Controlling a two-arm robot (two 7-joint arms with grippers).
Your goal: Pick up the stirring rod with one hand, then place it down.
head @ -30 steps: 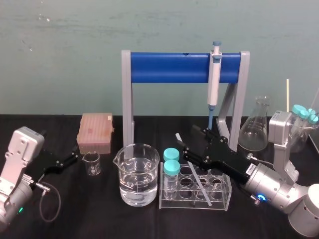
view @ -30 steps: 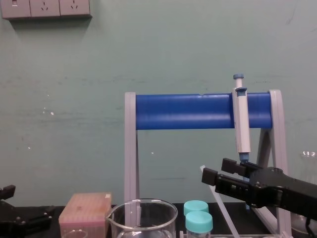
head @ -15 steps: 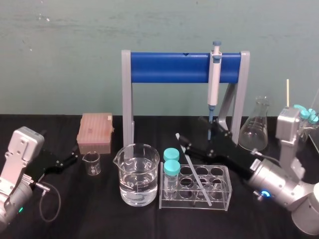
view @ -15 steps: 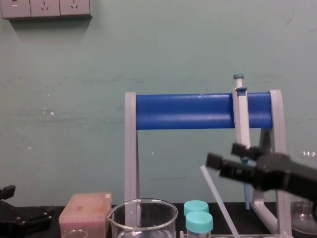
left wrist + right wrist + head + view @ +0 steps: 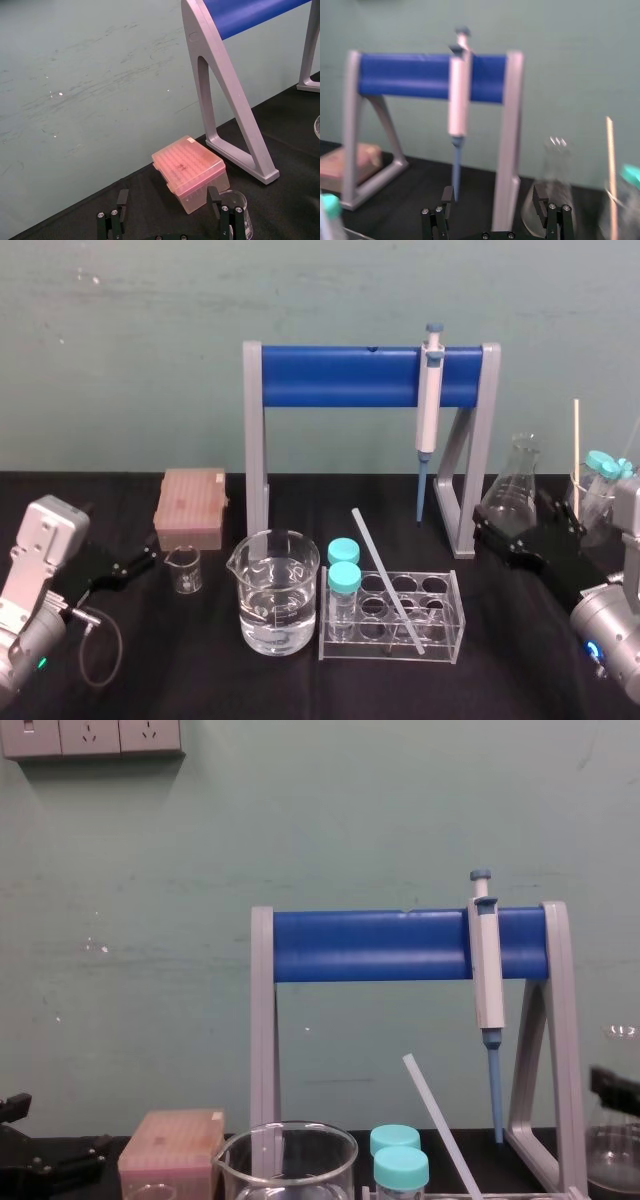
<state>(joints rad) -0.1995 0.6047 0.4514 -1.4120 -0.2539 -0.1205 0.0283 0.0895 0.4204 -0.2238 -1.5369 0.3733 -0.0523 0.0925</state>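
The stirring rod (image 5: 385, 575) is a thin translucent stick that stands tilted in the clear tube rack (image 5: 446, 625), its top leaning to the back left. The chest view shows its upper end (image 5: 432, 1125) free in the air. My right gripper (image 5: 522, 535) hangs to the right of the rack, apart from the rod. In the right wrist view its fingers (image 5: 447, 195) stand wide open with nothing between them. My left gripper (image 5: 135, 562) rests open at the far left, near the small beaker; its fingers (image 5: 122, 200) are spread.
A water-filled beaker (image 5: 280, 590) and two teal-capped tubes (image 5: 343, 575) stand left of the rod. Behind is the blue-barred stand (image 5: 340, 377) with a pipette (image 5: 431, 405). A pink tip box (image 5: 190, 508), small beaker (image 5: 184, 568) and conical flask (image 5: 512, 502) sit around.
My right gripper has opened, let go of the rod and drawn back to the right. The rod stays leaning in the tube rack. The left arm has not moved.
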